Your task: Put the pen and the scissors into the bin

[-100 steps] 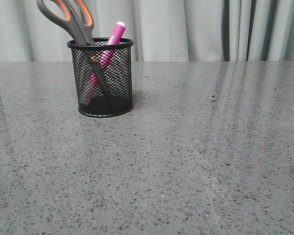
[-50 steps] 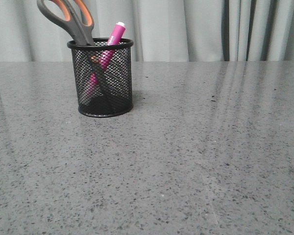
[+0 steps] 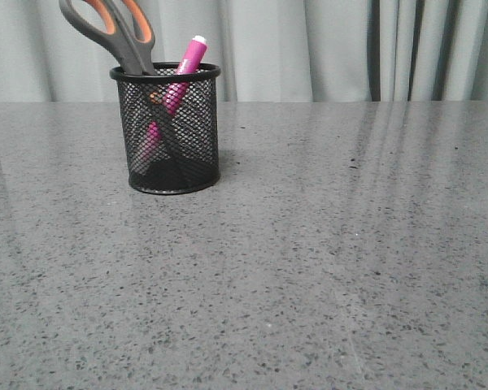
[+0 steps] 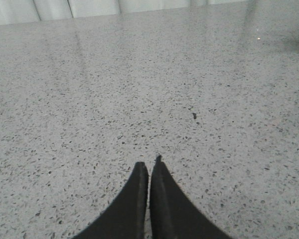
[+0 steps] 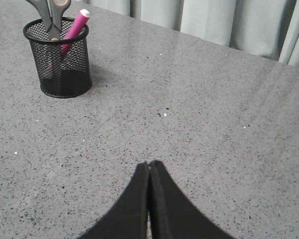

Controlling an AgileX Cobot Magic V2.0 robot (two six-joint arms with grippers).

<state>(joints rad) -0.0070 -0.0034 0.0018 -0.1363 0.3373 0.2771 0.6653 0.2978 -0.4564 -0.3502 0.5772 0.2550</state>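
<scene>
The black wire-mesh bin [image 3: 172, 134] stands upright at the far left of the grey speckled table. The magenta pen [image 3: 187, 63] leans inside it, its white tip above the rim. The scissors [image 3: 118, 32] stand blades down in the bin, their orange-lined handles sticking out to the left. The right wrist view also shows the bin [image 5: 60, 59], the pen [image 5: 74, 27] and the scissors [image 5: 51, 12], well away from my right gripper [image 5: 150, 164], which is shut and empty. My left gripper [image 4: 149, 164] is shut and empty over bare table. Neither gripper shows in the front view.
A pale curtain [image 3: 350, 49] hangs behind the table's far edge. The grey speckled tabletop [image 3: 325, 244] stretches in front of and to the right of the bin.
</scene>
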